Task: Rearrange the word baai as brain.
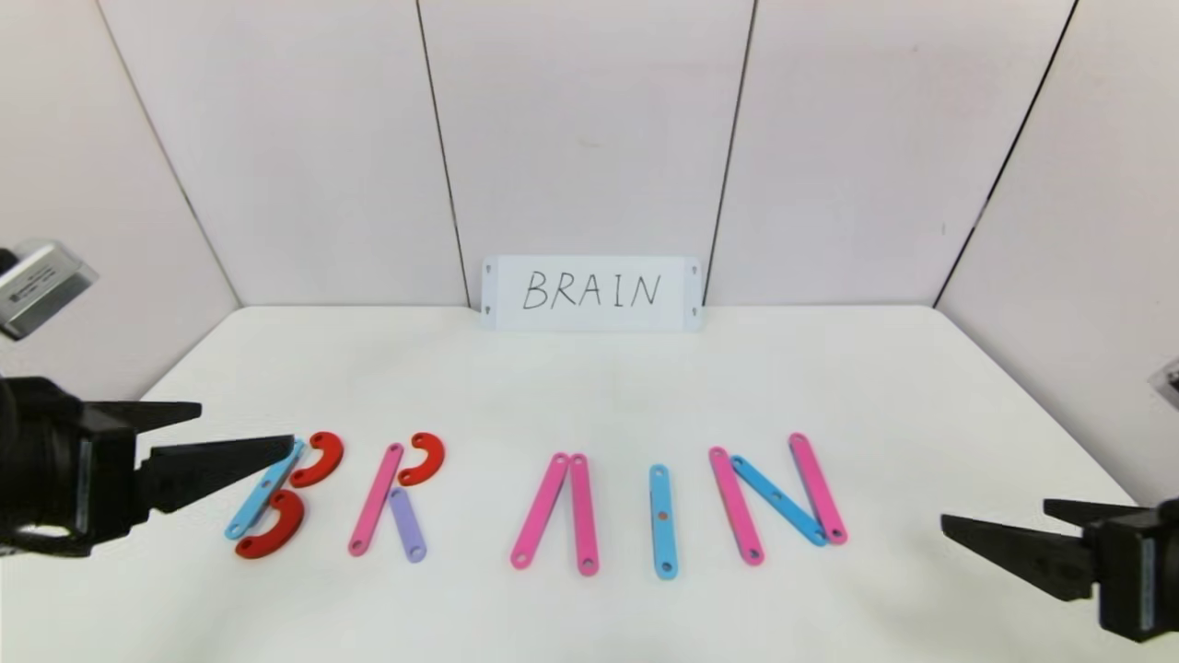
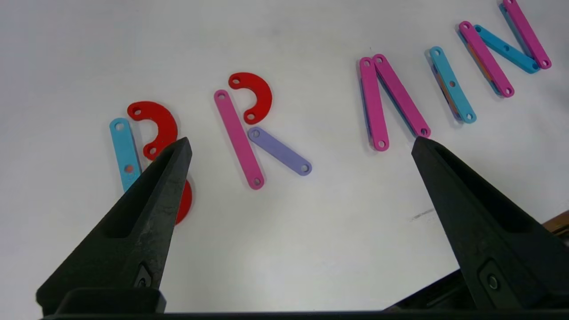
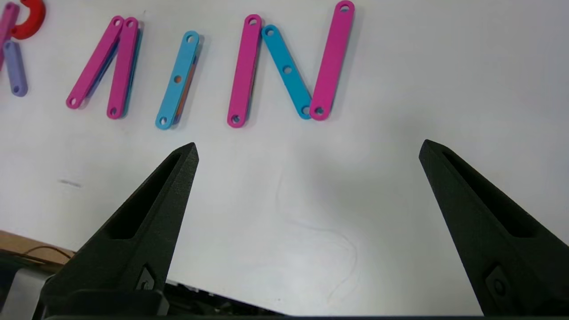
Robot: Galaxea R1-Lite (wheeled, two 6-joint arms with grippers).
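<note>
The plastic pieces lie in a row across the table and read brain; no baai shows. The B is a blue bar [image 1: 262, 493] with two red curves [image 1: 318, 459]. The R has a pink bar [image 1: 376, 500], a red curve [image 2: 251, 95] and a purple bar [image 2: 280, 151]. Two pink bars [image 1: 553, 509] form the A, a blue bar [image 1: 662, 521] the I, and pink and blue bars [image 3: 286, 71] the N. My left gripper [image 1: 247, 425] hovers open and empty beside the B. My right gripper [image 1: 995, 513] hangs open and empty, to the right of the N and nearer the table's front.
A white card [image 1: 591, 292] with BRAIN handwritten on it leans against the back wall. The white table [image 1: 589, 387] is boxed in by pale wall panels at the back and sides. Its front edge shows low in both wrist views.
</note>
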